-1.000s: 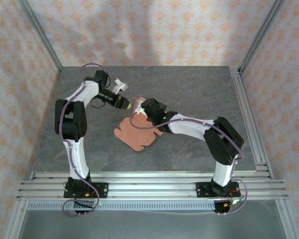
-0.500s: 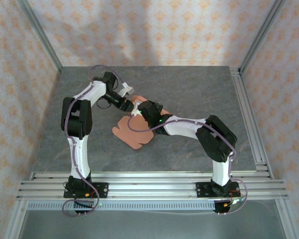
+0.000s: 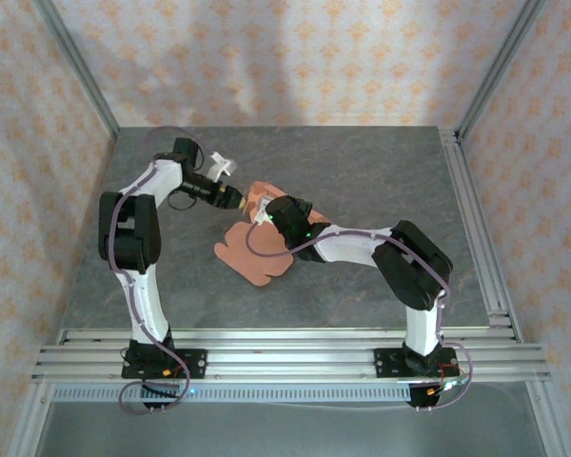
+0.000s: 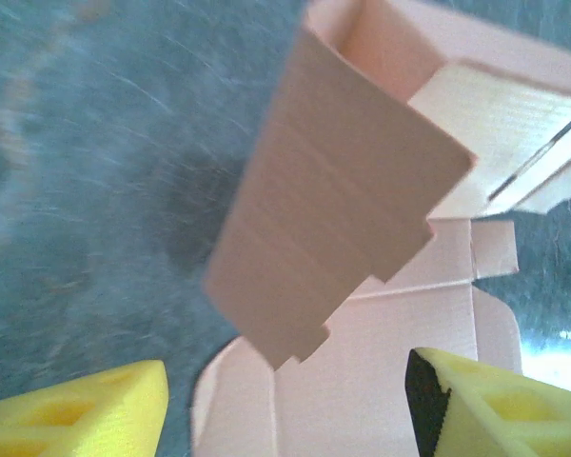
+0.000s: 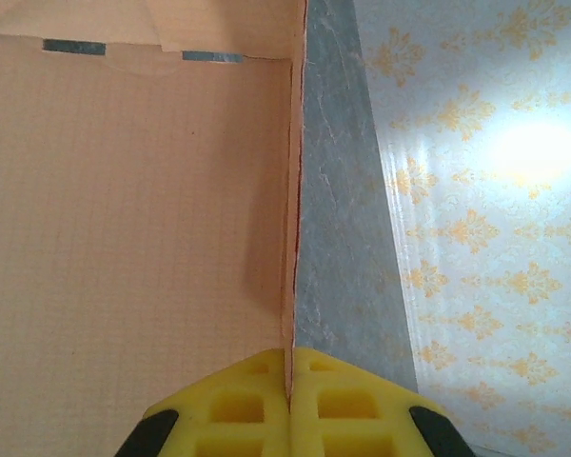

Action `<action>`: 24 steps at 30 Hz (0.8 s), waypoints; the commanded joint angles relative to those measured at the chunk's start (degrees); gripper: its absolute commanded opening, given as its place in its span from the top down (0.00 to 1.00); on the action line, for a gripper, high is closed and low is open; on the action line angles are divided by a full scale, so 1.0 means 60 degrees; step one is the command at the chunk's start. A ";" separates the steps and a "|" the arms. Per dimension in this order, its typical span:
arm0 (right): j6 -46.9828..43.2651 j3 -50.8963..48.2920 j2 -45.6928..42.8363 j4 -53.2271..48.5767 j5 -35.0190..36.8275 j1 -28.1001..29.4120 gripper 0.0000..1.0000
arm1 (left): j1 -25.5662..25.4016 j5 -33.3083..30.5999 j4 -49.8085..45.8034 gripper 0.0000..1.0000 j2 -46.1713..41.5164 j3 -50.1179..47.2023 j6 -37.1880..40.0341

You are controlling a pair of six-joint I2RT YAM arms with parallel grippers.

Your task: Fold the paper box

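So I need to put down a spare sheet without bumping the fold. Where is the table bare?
Bare: the grey tabletop between the right arm and the right-hand rail, and the near strip between the salmon-orange card box and the front aluminium rails. Crowded: left-centre, where the left gripper and right gripper meet at the box.

The half-folded paper box (image 3: pixel 255 255) lies on the grey table (image 3: pixel 381 171).

The grey, stone-patterned table (image 3: pixel 381 171) spread across the centre. Floral-papered walls (image 3: pixel 295 57) stood at nine, twelve and three o'clock. Aluminium rails (image 3: pixel 285 347) ran along the table's six o'clock edge.
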 commanded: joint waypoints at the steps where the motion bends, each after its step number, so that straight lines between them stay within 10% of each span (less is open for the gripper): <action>1: -0.0271 -0.0098 0.0007 0.0479 0.0181 0.0059 1.00 | 0.0076 0.0108 0.0646 0.32 -0.0242 0.0014 -0.0294; 24: -0.1474 -0.0236 0.0352 0.1470 0.0304 0.0133 1.00 | -0.0667 -0.1163 -0.2170 0.43 0.1936 0.2708 0.1384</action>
